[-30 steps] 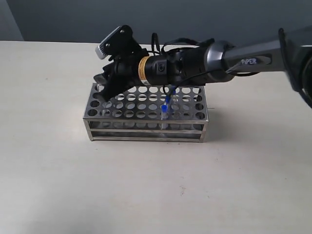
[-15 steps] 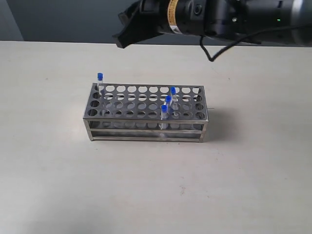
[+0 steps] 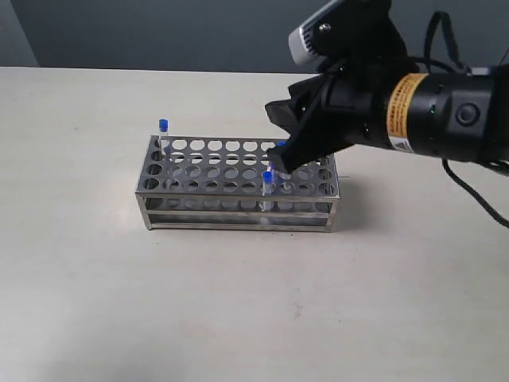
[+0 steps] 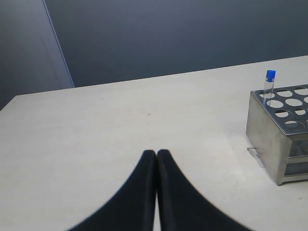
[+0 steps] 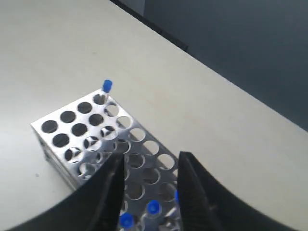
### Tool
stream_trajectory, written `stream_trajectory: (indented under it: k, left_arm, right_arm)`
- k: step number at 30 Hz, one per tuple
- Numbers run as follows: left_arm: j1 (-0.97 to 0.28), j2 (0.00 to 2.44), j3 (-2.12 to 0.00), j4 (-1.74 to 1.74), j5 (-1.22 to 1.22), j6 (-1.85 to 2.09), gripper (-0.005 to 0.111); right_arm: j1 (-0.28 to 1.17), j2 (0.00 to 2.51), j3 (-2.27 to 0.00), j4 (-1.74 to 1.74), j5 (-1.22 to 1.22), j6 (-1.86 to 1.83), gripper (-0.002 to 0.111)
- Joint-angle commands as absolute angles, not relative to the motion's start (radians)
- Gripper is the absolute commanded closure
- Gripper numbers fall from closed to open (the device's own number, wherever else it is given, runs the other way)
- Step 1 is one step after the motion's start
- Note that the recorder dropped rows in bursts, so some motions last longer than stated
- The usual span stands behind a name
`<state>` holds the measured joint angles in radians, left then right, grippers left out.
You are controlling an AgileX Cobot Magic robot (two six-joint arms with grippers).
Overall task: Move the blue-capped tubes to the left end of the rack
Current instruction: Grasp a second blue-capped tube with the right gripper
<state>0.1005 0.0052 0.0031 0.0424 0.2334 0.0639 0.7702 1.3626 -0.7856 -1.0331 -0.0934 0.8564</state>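
Observation:
The steel rack stands mid-table. One blue-capped tube stands upright in its back left corner hole. Three more stand close together toward the right end: the front one shows whole, while the other two are mostly hidden behind my right gripper. That gripper hangs open just above this group, touching none. In the right wrist view the open gripper frames the blue caps, with the corner tube far off. My left gripper is shut and empty, low over bare table to the left of the rack.
The pale tabletop stretches in front of and to the left of the rack. A dark wall runs behind the table's far edge. The right arm's body hangs over the table to the right of the rack.
My right gripper left a tube in the back left corner hole, rose clear of the rack, then swung right and came down open over the three tubes at the right.

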Motion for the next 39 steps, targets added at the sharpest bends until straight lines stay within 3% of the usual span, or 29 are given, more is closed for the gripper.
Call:
stream_trajectory:
  k: [1,5,12,24,28,39]
  left_arm:
    - [0.096,0.0,0.0,0.044,0.231,0.063,0.106]
    - [0.096,0.0,0.0,0.044,0.231,0.063,0.106]
    - [0.096,0.0,0.0,0.044,0.231,0.063,0.106]
    - [0.096,0.0,0.0,0.044,0.231,0.063,0.106]
    - [0.096,0.0,0.0,0.044,0.231,0.063,0.106]
    - [0.096,0.0,0.0,0.044,0.231,0.063,0.106]
  right_arm:
    - [0.768,1.329,-0.708,-0.897,-0.169,0.757,0.071]
    - [0.754,1.342,-0.686,-0.62,-0.238,0.448,0.075]
    - [0.598,1.492,-0.67,-0.068,-0.536,-0.009,0.076]
    - [0.607,1.731,-0.617,-0.254,-0.772,0.118,0.075]
    - [0.607,1.79,-0.617,-0.249,-0.794,0.118,0.061]
    - [0.607,1.834,-0.629,-0.242,-0.845,0.089,0.062]
